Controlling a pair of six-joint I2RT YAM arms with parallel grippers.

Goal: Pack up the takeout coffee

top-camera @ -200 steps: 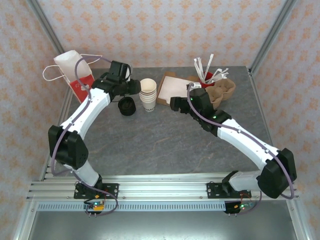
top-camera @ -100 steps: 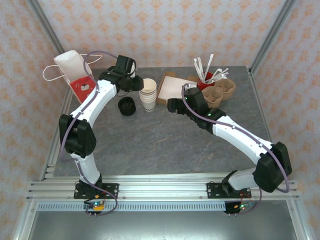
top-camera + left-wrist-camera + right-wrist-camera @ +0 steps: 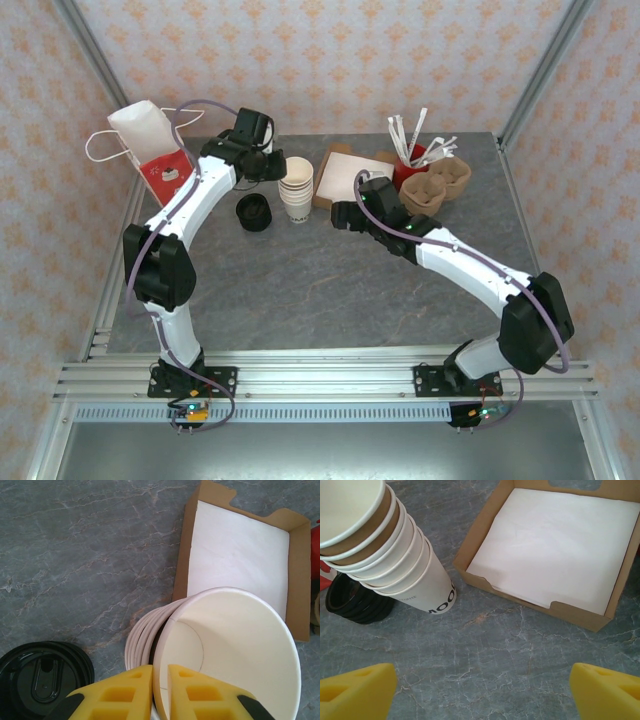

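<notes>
The takeout coffee is out of view. A stack of lidless paper cups (image 3: 296,188) stands at the back middle of the table, leaning in the right wrist view (image 3: 385,555). My left gripper (image 3: 272,165) is over the stack, shut on the rim of the top cup (image 3: 235,645), one yellow finger (image 3: 125,690) outside the wall and one inside. A stack of black lids (image 3: 253,213) lies just left of the cups. The white and red gift bag (image 3: 150,145) stands at the back left. My right gripper (image 3: 345,215) hangs open over bare table (image 3: 482,680), right of the cups.
A brown cardboard box (image 3: 345,178) lined with white paper sits right of the cups. Right of it stand a red cup of stirrers (image 3: 415,150) and pulp cup carriers (image 3: 440,185). The table's near half is bare grey stone.
My left gripper's fingers have come together on the top cup's rim. The left arm has drawn in toward the back. The right gripper has shifted a little left, still open.
</notes>
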